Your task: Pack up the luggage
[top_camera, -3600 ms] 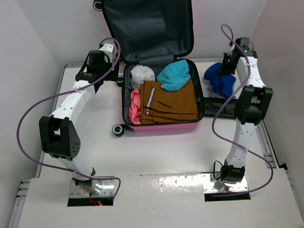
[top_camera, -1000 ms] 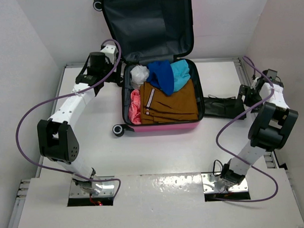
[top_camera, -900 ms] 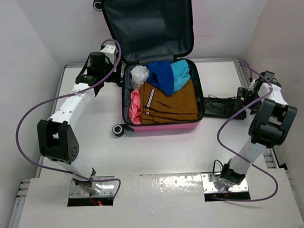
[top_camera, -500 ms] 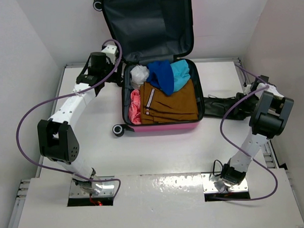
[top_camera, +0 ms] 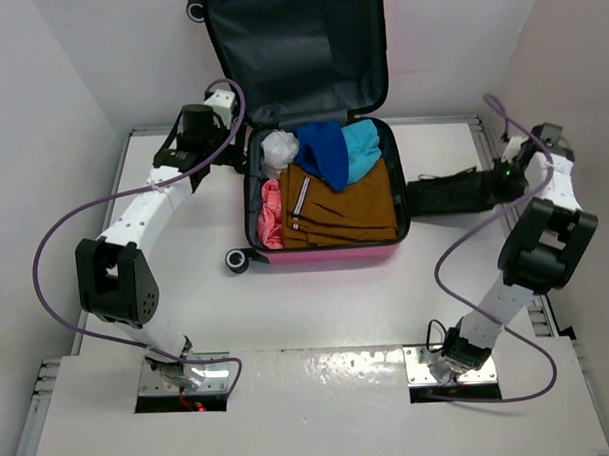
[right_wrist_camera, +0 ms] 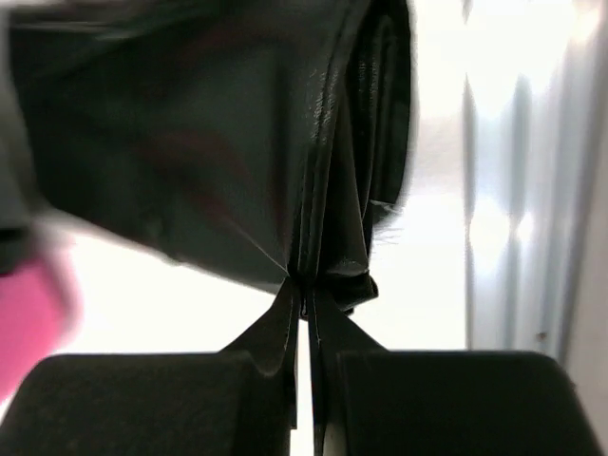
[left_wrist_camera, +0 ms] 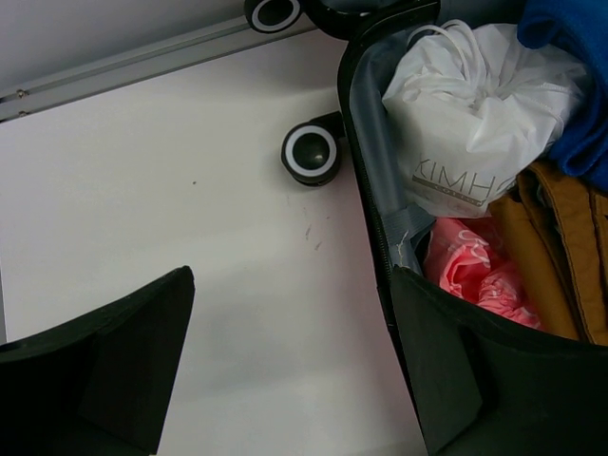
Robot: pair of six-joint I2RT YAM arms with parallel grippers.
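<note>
The hot-pink luggage point(top_camera: 327, 250) lies open mid-table, its grey-lined lid point(top_camera: 298, 48) standing upright. Inside are a brown garment point(top_camera: 344, 202), a white bag point(top_camera: 280, 147), blue cloth point(top_camera: 322, 152), teal cloth point(top_camera: 362, 149) and a pink item point(top_camera: 271, 214). To the right of the case, my right gripper point(top_camera: 498, 186) is shut on one end of a black garment point(top_camera: 445, 195), pinched between the fingers point(right_wrist_camera: 306, 294). My left gripper point(top_camera: 225, 154) stands open over the table by the case's left rim point(left_wrist_camera: 366, 180), nothing between its fingers point(left_wrist_camera: 142, 361).
Black luggage wheels sit at the left of the case point(top_camera: 238, 259) point(left_wrist_camera: 311, 152). A metal rail point(top_camera: 482, 142) runs along the table's right edge, close to the right gripper. White walls enclose the table on three sides.
The right gripper has shut on the black garment and pulled its right end up and back off the table. The left arm has not moved.
</note>
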